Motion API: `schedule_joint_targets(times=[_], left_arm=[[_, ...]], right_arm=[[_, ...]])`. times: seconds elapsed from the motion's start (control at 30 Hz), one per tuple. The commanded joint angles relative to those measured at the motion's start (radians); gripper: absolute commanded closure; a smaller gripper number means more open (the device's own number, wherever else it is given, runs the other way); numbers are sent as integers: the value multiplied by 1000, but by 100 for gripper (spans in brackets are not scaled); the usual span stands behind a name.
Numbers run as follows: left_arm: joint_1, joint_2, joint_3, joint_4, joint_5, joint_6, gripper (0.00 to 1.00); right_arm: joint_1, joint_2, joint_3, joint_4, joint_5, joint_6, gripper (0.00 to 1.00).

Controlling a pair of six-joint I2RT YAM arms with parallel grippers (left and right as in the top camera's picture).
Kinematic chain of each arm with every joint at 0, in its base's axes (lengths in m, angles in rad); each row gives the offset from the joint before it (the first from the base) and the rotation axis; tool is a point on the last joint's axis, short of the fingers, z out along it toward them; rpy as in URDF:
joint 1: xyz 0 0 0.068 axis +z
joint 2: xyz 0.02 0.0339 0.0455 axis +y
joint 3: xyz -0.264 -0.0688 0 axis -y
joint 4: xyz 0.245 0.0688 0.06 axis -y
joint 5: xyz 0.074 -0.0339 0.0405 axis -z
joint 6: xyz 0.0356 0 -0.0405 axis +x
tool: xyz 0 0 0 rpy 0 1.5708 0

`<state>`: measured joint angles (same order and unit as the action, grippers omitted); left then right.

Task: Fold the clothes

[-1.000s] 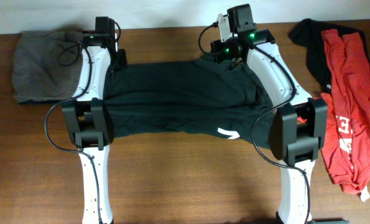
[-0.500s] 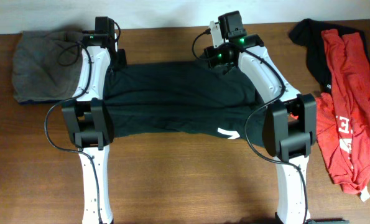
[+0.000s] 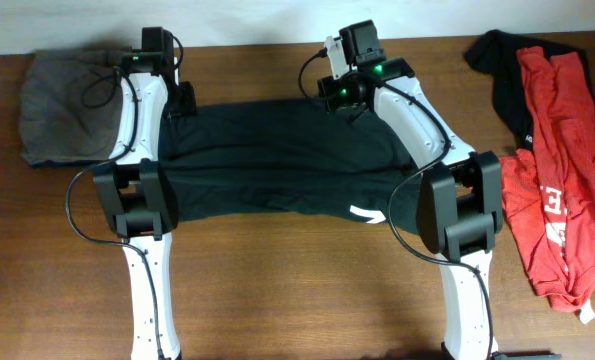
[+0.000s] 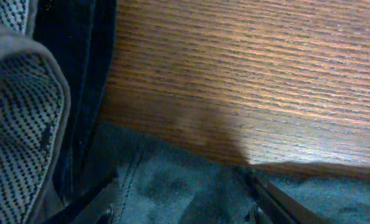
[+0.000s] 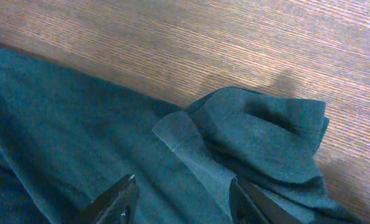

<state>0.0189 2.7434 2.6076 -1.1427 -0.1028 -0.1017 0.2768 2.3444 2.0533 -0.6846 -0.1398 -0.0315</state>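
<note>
The black T-shirt [image 3: 277,160] lies folded into a wide band across the middle of the wooden table [image 3: 297,290], with a bit of white print [image 3: 367,213] at its near right edge. The left gripper [image 4: 185,208] hangs over the shirt's far left corner, its fingers [image 4: 97,202] spread apart with nothing between them. The right gripper [image 5: 181,202] hangs over the far right corner, jaws likewise apart above a rumpled hem, grasping nothing. A grey garment [image 3: 62,105] sits at the far left of the table. At the right edge, a red T-shirt lies partly over another black garment [image 3: 499,75].
</note>
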Motion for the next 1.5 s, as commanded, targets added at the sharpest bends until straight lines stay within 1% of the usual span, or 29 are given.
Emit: schedule_joint_targets(times=[0.0, 0.1, 0.23, 0.5, 0.57, 0.8, 0.9, 1.07, 1.2, 1.4, 1.43, 1.47], left_arm=[[10, 57, 6, -8, -58, 33, 35], [13, 57, 6, 10, -70, 108, 32], [13, 57, 6, 15, -81, 153, 32], [13, 58, 5, 64, -81, 168, 31], [14, 58, -9, 77, -81, 176, 26], [19, 59, -34, 84, -81, 179, 26], [19, 59, -41, 83, -77, 179, 27], [16, 60, -87, 76, -77, 179, 39], [16, 60, -135, 68, -77, 179, 54], [16, 60, -177, 66, -77, 179, 56], [16, 60, -182, 69, -78, 179, 60], [16, 60, -182, 70, -77, 179, 67]], right_arm=[[5, 19, 11, -12, -10, -6, 48], [5, 19, 11, -17, -9, -6, 48], [5, 19, 11, -14, -9, -6, 48], [5, 19, 11, -19, -9, -6, 48], [5, 19, 11, -19, -10, -6, 48], [5, 19, 11, -20, -9, -6, 48], [5, 19, 11, -21, -9, -6, 48], [5, 19, 11, -22, -10, -6, 48], [5, 19, 11, -22, -9, -6, 48], [5, 19, 11, -23, -9, -6, 48], [5, 19, 11, -23, -9, -6, 48], [5, 19, 11, -22, -9, -6, 48]])
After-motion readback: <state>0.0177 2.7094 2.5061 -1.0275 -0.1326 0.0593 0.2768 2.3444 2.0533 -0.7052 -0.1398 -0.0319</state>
